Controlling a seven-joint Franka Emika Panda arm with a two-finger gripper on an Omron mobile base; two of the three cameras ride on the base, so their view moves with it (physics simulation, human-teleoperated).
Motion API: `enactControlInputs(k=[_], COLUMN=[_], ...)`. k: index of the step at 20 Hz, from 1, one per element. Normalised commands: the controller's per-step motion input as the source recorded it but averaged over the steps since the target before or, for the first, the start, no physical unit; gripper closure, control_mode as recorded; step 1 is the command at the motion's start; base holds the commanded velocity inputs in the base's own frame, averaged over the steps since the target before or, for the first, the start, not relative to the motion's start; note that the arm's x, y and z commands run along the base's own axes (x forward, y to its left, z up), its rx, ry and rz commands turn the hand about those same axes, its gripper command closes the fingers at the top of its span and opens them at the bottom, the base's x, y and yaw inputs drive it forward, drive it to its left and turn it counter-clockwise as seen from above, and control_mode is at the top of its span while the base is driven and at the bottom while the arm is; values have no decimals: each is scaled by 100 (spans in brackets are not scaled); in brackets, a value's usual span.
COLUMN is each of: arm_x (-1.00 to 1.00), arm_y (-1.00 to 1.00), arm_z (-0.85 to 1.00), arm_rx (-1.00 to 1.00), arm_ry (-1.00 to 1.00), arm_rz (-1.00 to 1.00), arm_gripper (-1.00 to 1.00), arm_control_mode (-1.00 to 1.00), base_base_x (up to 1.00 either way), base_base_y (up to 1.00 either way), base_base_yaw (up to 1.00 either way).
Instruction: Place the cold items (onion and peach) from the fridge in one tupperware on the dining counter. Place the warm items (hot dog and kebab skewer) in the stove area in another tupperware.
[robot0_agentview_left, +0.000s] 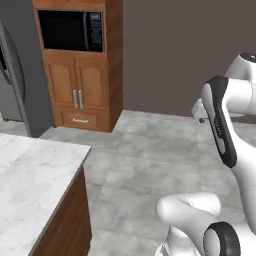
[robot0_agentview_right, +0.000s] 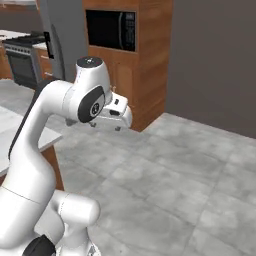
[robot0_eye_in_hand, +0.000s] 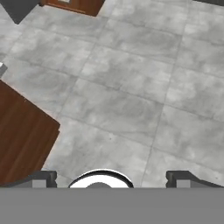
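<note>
My gripper (robot0_eye_in_hand: 111, 177) hangs open over bare grey floor tiles, with nothing between its fingers. In the right base view the gripper (robot0_agentview_right: 105, 126) points down from the raised white arm. In the left base view the gripper (robot0_agentview_left: 200, 118) peeks out behind the forearm at the right. The grey fridge (robot0_agentview_left: 15, 75) stands at the far left with its door shut, and the fridge (robot0_agentview_right: 62, 40) appears again beside the black stove (robot0_agentview_right: 22, 57). The onion, peach, hot dog, kebab skewer and tupperware are out of view.
A marble-topped counter (robot0_agentview_left: 30, 185) with brown wooden sides (robot0_eye_in_hand: 22, 135) stands to my left. A wooden cabinet (robot0_agentview_left: 80, 95) holding a black microwave (robot0_agentview_left: 70, 31) rises beyond the floor. A dark wall (robot0_agentview_right: 215, 60) closes the back. Open tiled floor (robot0_agentview_left: 150, 165) lies ahead.
</note>
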Motion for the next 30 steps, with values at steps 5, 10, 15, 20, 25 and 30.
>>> enactControlInputs(k=[5,10,15,20,25,30], arm_x=[0,0,0,0,0,0], arm_y=[0,0,0,0,0,0], arm_z=[0,0,0,0,0,0], arm_rx=[0,0,0,0,0,0], arm_ry=[0,0,0,0,0,0], arm_rz=[0,0,0,0,0,0], arm_gripper=[-100,-100,-100,-100,-100,-100], arm_control_mode=[100,100,100,100,100,100], base_base_x=[100,100,100,100,100,98], base_base_y=[-44,-51,-53,-50,-46,-51], base_base_yaw=[56,55,53,55,58,57])
